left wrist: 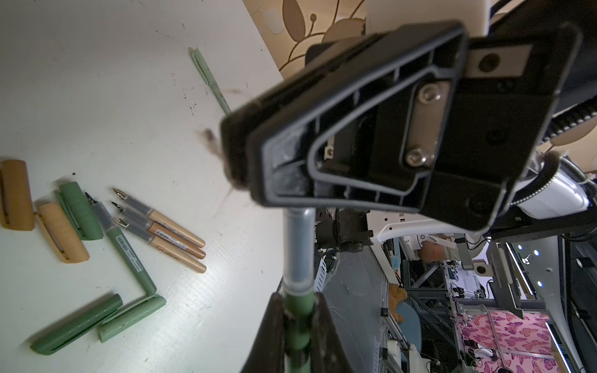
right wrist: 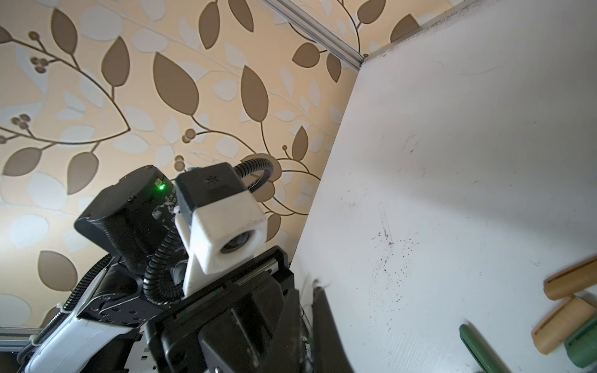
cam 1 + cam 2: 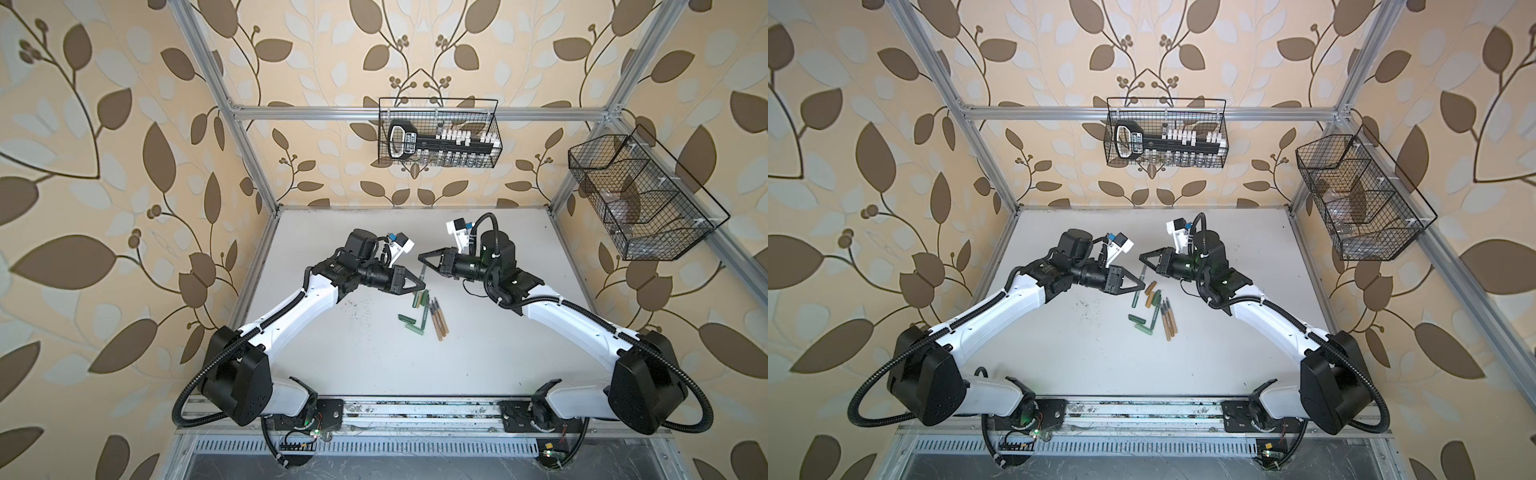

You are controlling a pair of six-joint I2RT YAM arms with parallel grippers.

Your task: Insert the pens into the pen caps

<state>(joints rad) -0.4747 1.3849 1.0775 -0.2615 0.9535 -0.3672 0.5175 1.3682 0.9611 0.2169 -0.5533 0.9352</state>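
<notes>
While the left jaws are clamped on the green barrel of a dark green pen [image 1: 298, 255], its grey front section stands out beyond them toward the right jaws. The right jaws are closed on the front end of the same pen. In the left wrist view the pen's tip is hidden behind the right jaws. In both top views the two sets of jaws meet almost tip to tip above the bench [image 3: 353, 365].

The remaining items lie on the bench below the jaws, on the side toward the arm bases.
- Two tan caps [image 1: 16, 193] [image 1: 61, 234] lie side by side, close together.
- A dark green cap [image 1: 80, 210] lies against the nearer tan one.
- A second green pen [image 1: 129, 255], uncapped, lies next to that cap.
- Three tan pens [image 1: 164, 231] lie side by side and touching, nibs bare.
- A pale green cap [image 1: 132, 318] lies at the tail of the second green pen, with a second dark green cap [image 1: 77, 323] just beside it.
- A pale green pen [image 1: 210, 76] lies apart from this group, beyond the right jaws. A clip shows at its far end, so it appears capped.
</notes>
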